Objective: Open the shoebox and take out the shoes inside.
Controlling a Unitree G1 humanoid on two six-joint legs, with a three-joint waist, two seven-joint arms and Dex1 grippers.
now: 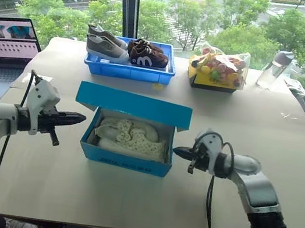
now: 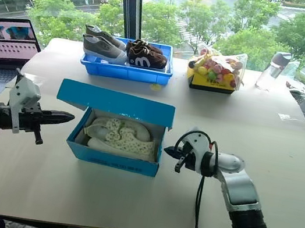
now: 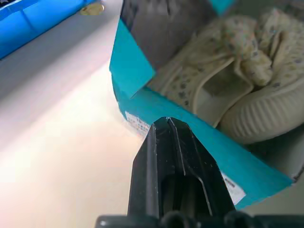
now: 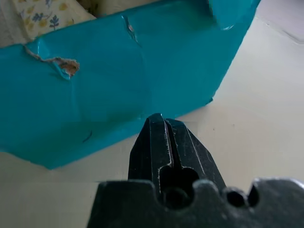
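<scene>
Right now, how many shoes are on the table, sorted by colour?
Cream shoes, in the open shoebox: 2
Grey shoes, in the blue tray: 2
Brown shoes, same tray: 2
Total: 6

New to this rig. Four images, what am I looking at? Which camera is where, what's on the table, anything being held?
It is a two-armed humanoid robot. The two wide pictures come from its head cameras, looking down over a pale table. The two close-ups come from cameras on each wrist, looking along that arm's black fingers.

In the middle sits the bright blue cardboard shoebox, lid up, with a pair of cream-white dotted shoes inside. Behind it a blue plastic tray holds a grey pair and a brown pair. There is also a bag of colourful items, a clear bottle and a laptop.

The left claw and right claw flank the box, both shut and holding nothing.
</scene>
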